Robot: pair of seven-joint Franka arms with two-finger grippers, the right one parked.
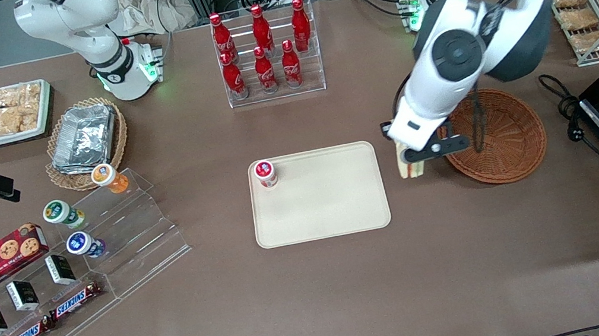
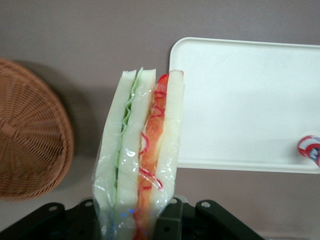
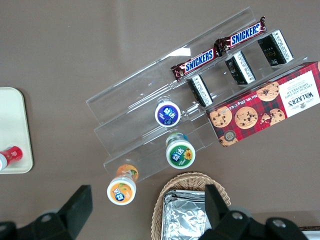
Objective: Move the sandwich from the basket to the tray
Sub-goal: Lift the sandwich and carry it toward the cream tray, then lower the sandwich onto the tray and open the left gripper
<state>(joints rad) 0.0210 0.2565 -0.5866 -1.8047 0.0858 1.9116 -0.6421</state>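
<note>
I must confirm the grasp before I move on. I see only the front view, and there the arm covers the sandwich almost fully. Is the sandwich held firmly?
Observer: Yes. The left wrist view shows the gripper above the table, between the basket and the tray, with its jaws shut on the sandwich.
Operator: Is the sandwich bare or wrapped?
Observer: It is wrapped in clear film that shines over the bread.
Operator: Which fillings show at the edge?
Observer: There is a green layer between one pair of slices, and a red and orange layer beside it.
</note>
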